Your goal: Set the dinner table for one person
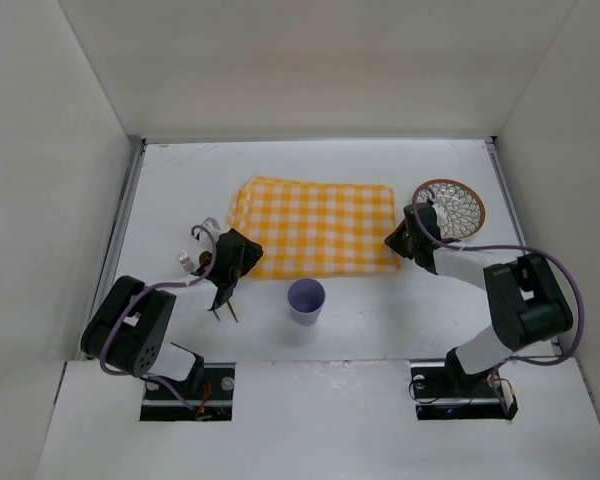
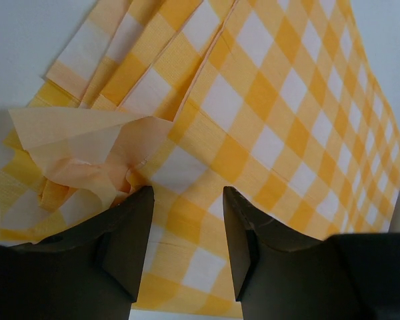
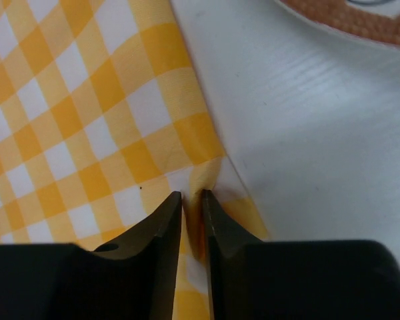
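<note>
The yellow-and-white checked cloth (image 1: 315,228) lies folded in layers in the middle of the white dinner table (image 1: 180,190). My left gripper (image 1: 242,255) is open over the cloth's near left corner, its jaws apart above the cloth (image 2: 267,107); a corner layer (image 2: 87,147) is crumpled and turned up beside the left finger. My right gripper (image 1: 400,243) is shut on a pinched fold at the cloth's near right corner (image 3: 192,199). A pale lilac cup (image 1: 306,300) stands upright just in front of the cloth.
A round patterned plate with a brown rim (image 1: 450,208) lies right of the cloth, close behind my right gripper; its rim shows in the right wrist view (image 3: 360,17). Metal cutlery (image 1: 198,248) lies left of my left gripper. Metal rails (image 1: 120,230) edge the table.
</note>
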Motion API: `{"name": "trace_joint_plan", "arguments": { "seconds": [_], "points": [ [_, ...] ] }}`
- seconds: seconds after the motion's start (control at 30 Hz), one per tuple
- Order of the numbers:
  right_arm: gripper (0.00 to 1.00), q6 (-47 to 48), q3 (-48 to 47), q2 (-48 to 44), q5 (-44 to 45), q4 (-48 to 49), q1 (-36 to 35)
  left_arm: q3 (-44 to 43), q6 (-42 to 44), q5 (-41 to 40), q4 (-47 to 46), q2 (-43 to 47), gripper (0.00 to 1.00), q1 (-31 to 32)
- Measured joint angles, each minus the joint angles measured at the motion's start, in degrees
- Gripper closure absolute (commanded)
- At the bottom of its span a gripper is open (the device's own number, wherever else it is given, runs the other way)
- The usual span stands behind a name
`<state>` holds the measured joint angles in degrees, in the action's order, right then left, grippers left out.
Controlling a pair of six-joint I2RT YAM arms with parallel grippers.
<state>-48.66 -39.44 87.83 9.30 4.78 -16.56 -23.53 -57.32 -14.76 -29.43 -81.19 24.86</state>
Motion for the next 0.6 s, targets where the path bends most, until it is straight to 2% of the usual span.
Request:
{"name": "trace_joint_plan", "arguments": {
  "seconds": [0.27,0.6],
  "points": [
    [0.82,0.02,-6.88,6.71,-2.05,2.80,2.05,-1.53,-1.88,2.89,-5.22,-4.83,0.58,-4.42],
    [0.83,0.85,-10.08,9.40,-2.58,3.52,3.93,-5.33,-2.16,3.48,-6.14,-8.98,0.59,-4.66]
  ]
}}
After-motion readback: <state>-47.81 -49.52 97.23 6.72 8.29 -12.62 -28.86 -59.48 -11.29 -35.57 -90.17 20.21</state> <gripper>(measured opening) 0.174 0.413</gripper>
